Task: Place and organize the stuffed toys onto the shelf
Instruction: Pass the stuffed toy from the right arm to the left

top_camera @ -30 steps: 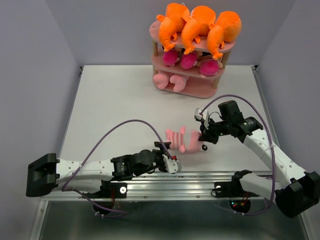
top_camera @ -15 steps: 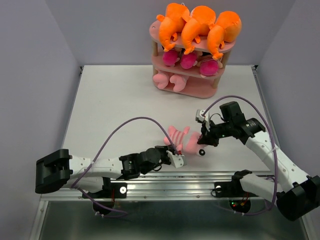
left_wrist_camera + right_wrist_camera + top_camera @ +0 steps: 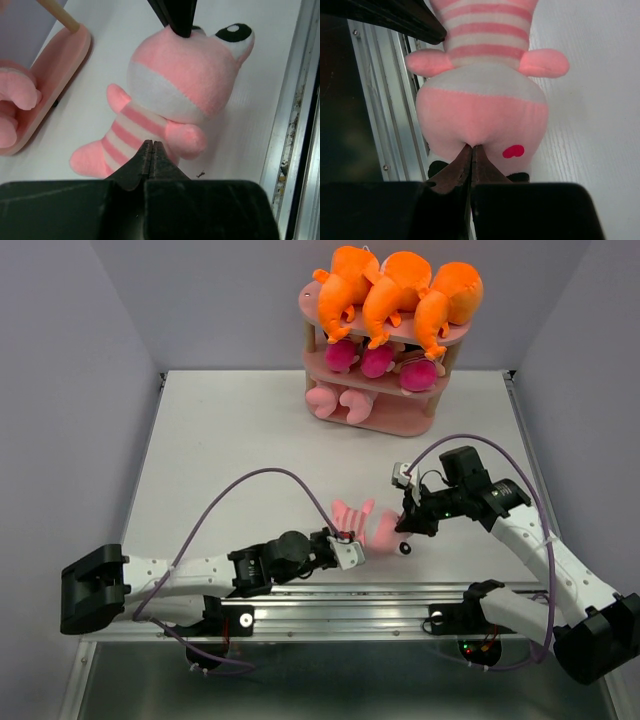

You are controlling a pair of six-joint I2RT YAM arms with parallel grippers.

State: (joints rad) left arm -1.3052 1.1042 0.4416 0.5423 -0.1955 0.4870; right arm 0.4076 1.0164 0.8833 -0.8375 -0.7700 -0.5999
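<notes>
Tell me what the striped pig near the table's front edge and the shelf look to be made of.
The pig: soft plush fabric, matte and fuzzy, apparently stuffed; fine nap and rounded, seam-edged limbs show close up. The shelf: smooth matte pink tiers, painted wood or plastic, cannot tell; posts look like bare light wood.

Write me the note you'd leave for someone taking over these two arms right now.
Left pincer: shut, empty, beside the striped body of a pink striped plush pig.
Right pincer: shut on that pig's head.
The pig is near the front edge of the white table, apart from the pink three-tier shelf.
Done: orange plush monsters on the top tier, magenta plush dolls on the middle, two pale pink plush pigs on the bottom.
To do: shelve this pig, probably on the bottom tier.
</notes>
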